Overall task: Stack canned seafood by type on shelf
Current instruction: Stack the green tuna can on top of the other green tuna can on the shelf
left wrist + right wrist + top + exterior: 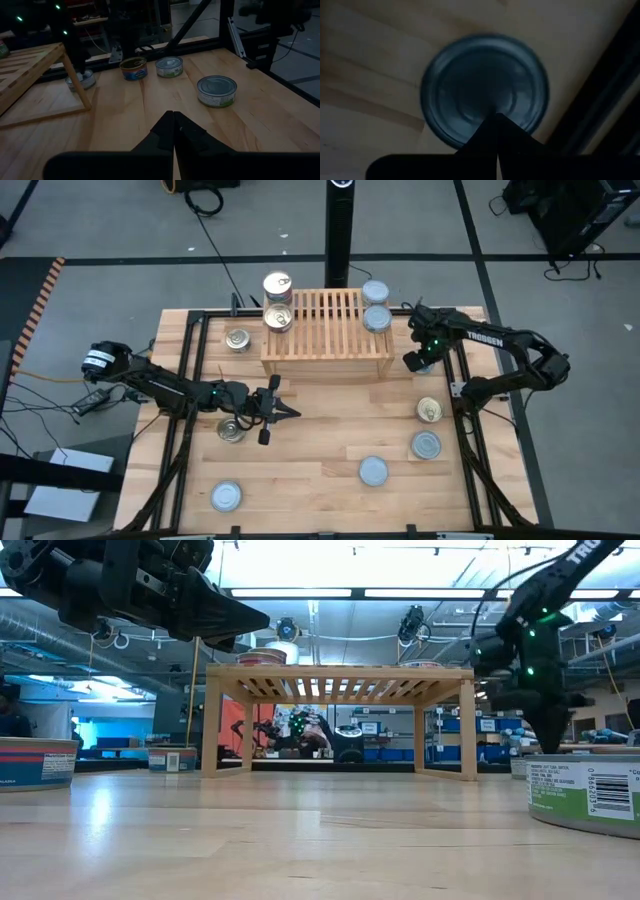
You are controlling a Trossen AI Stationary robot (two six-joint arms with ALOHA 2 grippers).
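my right claw (pixel 418 363): clenched empty, right of the shelf (pixel 327 330)
tin (pixel 485 90): directly under it, lid up
my left claw (pixel 278 407): clenched, centre-left, farther

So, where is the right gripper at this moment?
In the high view, the right gripper hovers just off the shelf's right end, fingers shut, directly above a silver-lidded tin that fills its wrist view.
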